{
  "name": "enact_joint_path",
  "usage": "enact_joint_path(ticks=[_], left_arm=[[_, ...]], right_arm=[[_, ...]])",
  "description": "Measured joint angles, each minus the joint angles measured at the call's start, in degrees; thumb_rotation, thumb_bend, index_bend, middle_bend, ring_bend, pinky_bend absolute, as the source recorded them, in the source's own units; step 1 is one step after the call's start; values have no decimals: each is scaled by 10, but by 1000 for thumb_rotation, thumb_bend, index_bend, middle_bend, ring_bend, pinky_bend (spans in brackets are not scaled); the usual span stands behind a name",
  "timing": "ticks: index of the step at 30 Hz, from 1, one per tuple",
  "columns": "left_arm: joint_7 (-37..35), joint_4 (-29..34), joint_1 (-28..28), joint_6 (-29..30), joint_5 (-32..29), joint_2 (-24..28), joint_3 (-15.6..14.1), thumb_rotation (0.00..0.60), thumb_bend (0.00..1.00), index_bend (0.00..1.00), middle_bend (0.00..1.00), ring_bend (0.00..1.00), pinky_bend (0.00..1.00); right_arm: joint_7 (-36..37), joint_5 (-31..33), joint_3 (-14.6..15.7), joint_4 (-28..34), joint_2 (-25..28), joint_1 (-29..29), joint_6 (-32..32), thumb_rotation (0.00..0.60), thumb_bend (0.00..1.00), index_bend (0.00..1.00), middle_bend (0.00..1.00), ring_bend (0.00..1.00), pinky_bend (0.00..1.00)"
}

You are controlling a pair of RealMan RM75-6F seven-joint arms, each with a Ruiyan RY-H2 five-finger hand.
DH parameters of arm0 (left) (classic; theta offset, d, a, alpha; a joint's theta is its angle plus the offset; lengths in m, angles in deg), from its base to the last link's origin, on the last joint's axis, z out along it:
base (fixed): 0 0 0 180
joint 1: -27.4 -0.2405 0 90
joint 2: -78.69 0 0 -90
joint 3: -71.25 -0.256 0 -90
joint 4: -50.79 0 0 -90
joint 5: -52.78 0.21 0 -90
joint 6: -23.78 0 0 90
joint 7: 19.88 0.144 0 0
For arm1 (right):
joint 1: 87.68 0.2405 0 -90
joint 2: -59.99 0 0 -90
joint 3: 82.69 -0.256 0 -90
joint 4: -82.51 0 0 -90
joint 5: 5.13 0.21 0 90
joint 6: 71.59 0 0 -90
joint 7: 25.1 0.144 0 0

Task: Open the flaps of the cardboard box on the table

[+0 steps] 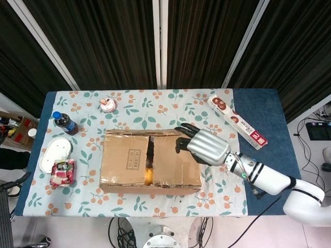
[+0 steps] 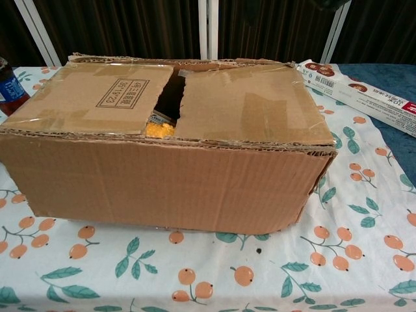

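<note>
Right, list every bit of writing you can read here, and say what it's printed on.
"051923", as best it reads, framed stamp on the cardboard box, left flap; the characters above it are too small to read.
Long box: red label and barcode, print too small.
Bottle: label blurred.
Red packet: unreadable.

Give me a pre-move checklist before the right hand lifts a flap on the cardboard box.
1. Flaps: both lie flat on the cardboard box, a gap between them. Ok.
2. Right hand over the right flap: ok in the head view; the chest view does not show it.
3. Right hand holding nothing: ok.
4. Fingers under a flap edge: cannot tell.
5. Left hand ready: not ok, the head view shows it only at the left edge.
6. Long packet off the box: ok.
</note>
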Motion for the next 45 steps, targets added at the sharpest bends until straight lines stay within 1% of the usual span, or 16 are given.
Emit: enact_joint_path(ticks=[6, 12, 17, 27, 30, 38, 43, 45], left_arm=[[-13, -15, -5, -6, -6, -8, 2, 600, 85, 6, 37, 57, 167], [-24, -28, -12, -8, -8, -12, 3, 600, 84, 6, 37, 57, 167], [-30, -38, -16, -10, -10, -15, 4, 600, 84, 6, 37, 57, 166], [-50, -62, -23, -17, -19, -21, 9, 600, 85, 6, 37, 57, 167], [-52, -67, -24, -18, -19, -23, 10, 600, 85, 6, 37, 57, 167], [-59, -77, -29, -17, -18, -26, 12, 600, 86, 6, 37, 56, 167], [-62, -82, -32, -19, -17, -28, 11, 600, 86, 6, 37, 56, 167], [-63, -83, -32, -20, -17, -28, 11, 600, 86, 6, 37, 56, 167]], right_arm=[[-26, 23, 10, -14, -45, 35, 30, 600, 1000, 381, 285, 0, 0], [-49, 42, 22, -36, -88, 56, 44, 600, 1000, 381, 285, 0, 0], [-70, 44, 32, -62, -121, 72, 48, 600, 1000, 376, 277, 0, 0], [-63, 52, 46, -102, -174, 100, 44, 600, 1000, 226, 182, 0, 0], [-59, 53, 49, -107, -184, 107, 42, 600, 1000, 208, 165, 0, 0], [-59, 57, 62, -116, -200, 124, 50, 600, 1000, 212, 164, 0, 0], [-62, 58, 69, -121, -203, 126, 44, 600, 1000, 278, 195, 0, 0], [-62, 60, 71, -124, -204, 128, 45, 600, 1000, 289, 196, 0, 0]])
